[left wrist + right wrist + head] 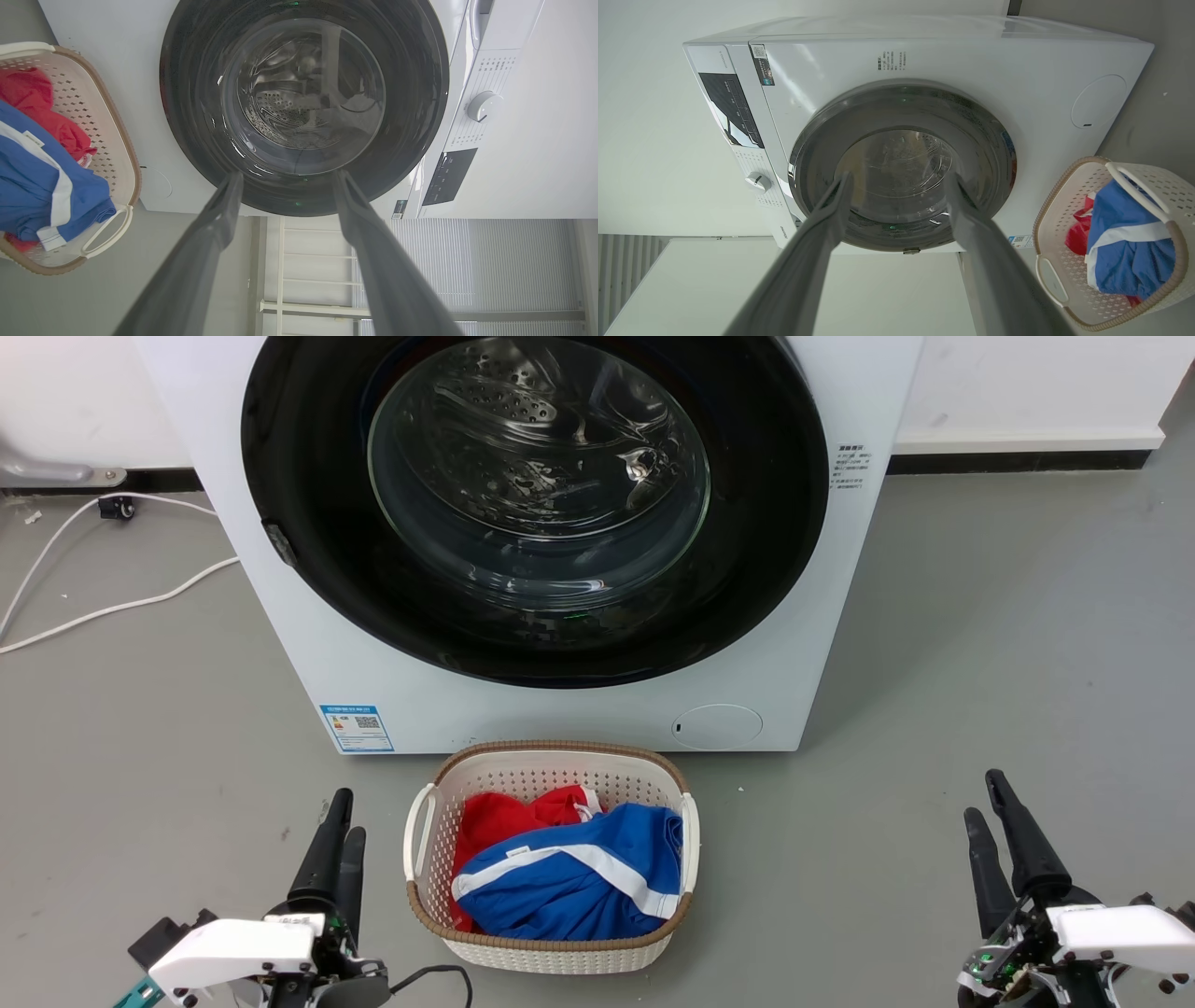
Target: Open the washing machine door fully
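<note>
The washing machine door [537,476] is a wide glossy black ring around a bulging clear glass bowl. It lies shut, flat against the white machine front, and the steel drum shows through the glass. A small dark catch [280,543] sits on the door's left rim. My left gripper [347,817] is low at the left, well short of the machine, and open. My right gripper [983,795] is low at the right, open too, holding nothing. The left wrist view frames the door [303,98] beyond my left gripper [288,175]. The right wrist view frames the door [901,163] beyond my right gripper [899,176].
A white perforated laundry basket [560,751] with red and blue clothes stands on the grey floor right before the machine, between my grippers. White cables [112,607] trail over the floor at the left. The machine's control knob [483,106] sits on its panel.
</note>
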Available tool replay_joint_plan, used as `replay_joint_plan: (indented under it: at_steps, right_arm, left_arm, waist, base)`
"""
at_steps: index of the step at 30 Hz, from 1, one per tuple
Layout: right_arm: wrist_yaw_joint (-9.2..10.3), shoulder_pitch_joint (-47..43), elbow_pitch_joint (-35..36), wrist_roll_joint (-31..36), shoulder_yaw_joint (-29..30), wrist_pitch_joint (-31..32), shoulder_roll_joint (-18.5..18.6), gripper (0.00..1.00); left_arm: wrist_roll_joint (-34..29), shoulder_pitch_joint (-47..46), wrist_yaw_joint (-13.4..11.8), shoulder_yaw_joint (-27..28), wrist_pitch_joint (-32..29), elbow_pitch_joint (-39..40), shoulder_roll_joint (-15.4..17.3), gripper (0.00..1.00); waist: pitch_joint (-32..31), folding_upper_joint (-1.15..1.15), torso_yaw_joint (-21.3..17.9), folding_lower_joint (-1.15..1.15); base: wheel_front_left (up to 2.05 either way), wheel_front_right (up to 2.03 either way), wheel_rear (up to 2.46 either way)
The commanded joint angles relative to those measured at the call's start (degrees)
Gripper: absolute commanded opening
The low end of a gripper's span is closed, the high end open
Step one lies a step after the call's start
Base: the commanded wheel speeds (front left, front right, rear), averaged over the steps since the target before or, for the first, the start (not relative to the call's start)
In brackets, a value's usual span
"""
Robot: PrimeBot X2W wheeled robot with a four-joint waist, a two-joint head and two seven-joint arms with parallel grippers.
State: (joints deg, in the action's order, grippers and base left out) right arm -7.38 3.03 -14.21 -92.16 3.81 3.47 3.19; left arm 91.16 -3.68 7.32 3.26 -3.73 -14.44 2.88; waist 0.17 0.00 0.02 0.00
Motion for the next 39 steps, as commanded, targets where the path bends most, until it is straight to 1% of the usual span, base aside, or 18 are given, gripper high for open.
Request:
replay_joint_plan:
  at_steps: [1,4,7,12,21,28,33,39]
  right_arm:
    - [-0.03,0.5,1.5,0.8,-0.4,-0.6,0.1,1.0]
    - [-0.03,0.3,2.1,2.4,-1.0,-1.4,0.3,1.0]
    - [-0.04,0.1,2.5,4.4,-1.4,-2.2,0.4,1.0]
    - [-0.04,0.0,2.8,10.1,-1.7,-3.4,0.7,1.0]
    - [-0.06,-0.1,3.9,24.8,-1.7,-5.0,0.6,1.0]
    - [-0.07,-0.5,5.5,37.0,-1.0,-5.3,0.3,1.0]
    - [-0.07,-0.7,6.6,45.2,-0.8,-5.5,0.1,1.0]
    - [-0.08,-0.9,7.5,52.7,-1.5,-5.6,0.0,1.0]
  left_arm:
    - [-1.1,-1.1,0.0,-0.7,0.6,1.4,0.6,1.0]
    - [-3.9,-1.2,0.0,-1.5,1.5,1.8,1.0,1.0]
    - [-8.5,-1.2,0.0,-1.9,2.3,2.5,1.1,1.0]
    - [-15.7,-1.0,0.1,-2.3,3.5,4.0,0.7,1.0]
    - [-29.8,-0.3,-0.3,-2.5,5.5,6.4,0.3,1.0]
    - [-40.1,-0.3,-0.6,-4.7,7.0,7.1,1.7,1.0]
    - [-45.7,-0.4,-1.3,-6.4,8.0,7.1,2.8,1.0]
    - [-51.3,-0.8,-2.3,-8.6,9.1,6.6,4.2,1.0]
  waist:
    - [0.0,0.0,0.0,0.0]
    - [-0.1,0.0,0.0,0.0]
    - [-0.1,0.0,0.0,0.0]
    - [-0.2,0.0,0.0,0.0]
    - [-0.3,0.0,0.0,0.0]
    - [-0.4,0.0,0.0,0.0]
    - [-0.4,0.0,0.0,0.0]
    - [-0.5,0.0,-0.1,0.0]
  base:
    - [0.0,0.0,0.0]
    - [0.0,0.0,0.0]
    - [0.0,0.0,0.0]
    - [0.0,0.0,0.0]
    - [0.0,0.0,0.0]
    - [0.0,0.0,0.0]
    - [0.0,0.0,0.0]
    - [0.0,0.0,0.0]
